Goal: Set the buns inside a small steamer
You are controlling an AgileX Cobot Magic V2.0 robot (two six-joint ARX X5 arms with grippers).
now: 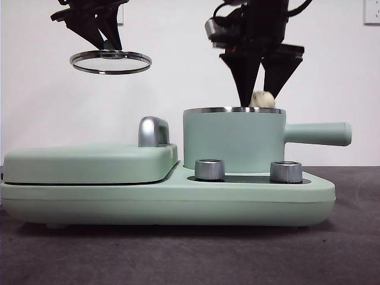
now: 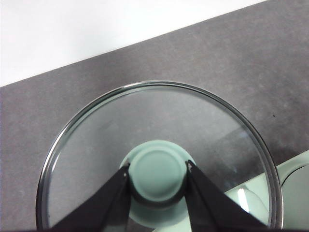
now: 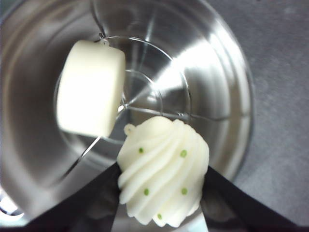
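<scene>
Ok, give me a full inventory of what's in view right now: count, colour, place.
Ridged bun: one, cream-white with green dots, held just above the pot's rim.
Smooth bun: one, cream-white, on the wire rack inside the pot.
Small steamer pot: one, mint green, steel rim, side handle, lid off.
Glass lid: one, clear, mint knob, held high above the griddle.
Griddle: one, mint green, lidded, beside the pot.
Knobs: two, silver, in front of the pot.
Table: one, dark grey.
Left gripper: jaws shut on the lid's knob.
Right gripper: jaws shut on the ridged bun.

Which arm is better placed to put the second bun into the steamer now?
The right: its gripper already holds the ridged bun over the open steamer. The left gripper is occupied holding the lid.
</scene>
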